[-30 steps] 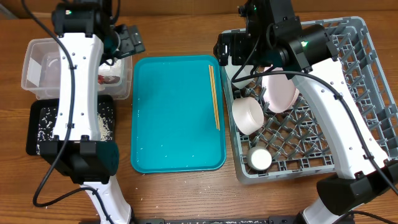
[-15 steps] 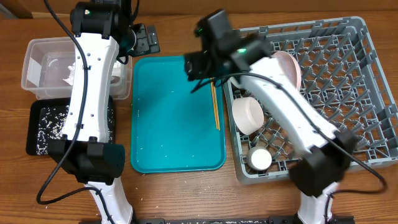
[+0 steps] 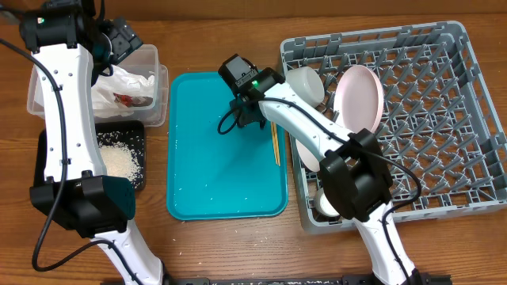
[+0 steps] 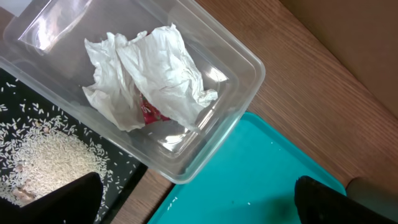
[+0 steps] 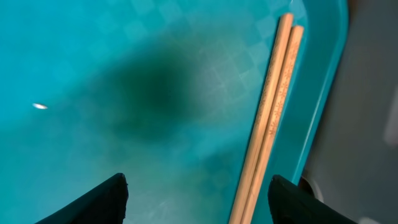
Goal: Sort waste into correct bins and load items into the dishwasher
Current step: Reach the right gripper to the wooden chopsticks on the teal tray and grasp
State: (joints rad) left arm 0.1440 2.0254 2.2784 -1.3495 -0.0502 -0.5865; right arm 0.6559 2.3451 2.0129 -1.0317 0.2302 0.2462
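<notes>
Two wooden chopsticks (image 3: 274, 142) lie side by side at the right edge of the teal tray (image 3: 206, 174). My right gripper (image 3: 240, 119) hangs open low over the tray. In the right wrist view the chopsticks (image 5: 267, 124) run between its fingers (image 5: 196, 202), nearer the right one. My left gripper (image 3: 123, 39) is open and empty above the clear tub (image 3: 43, 95). The tub holds the crumpled white napkin (image 4: 149, 74) with a red scrap (image 4: 149, 115). Rice (image 3: 119, 162) lies heaped in the black tray (image 3: 55, 170). The grey dish rack (image 3: 428, 119) holds a pink plate (image 3: 358, 99), a white bowl (image 3: 305, 83) and a small cup (image 3: 329, 202).
The right arm crosses the rack's left edge and hides part of another white dish (image 3: 310, 154). A few rice grains lie on the teal tray (image 5: 40, 106). Bare wooden table (image 4: 311, 81) surrounds the tub, trays and rack.
My right gripper has swung from the rack leftwards and down onto the teal tray beside the chopsticks. My left arm has swung left, uncovering the napkin in the tub.
</notes>
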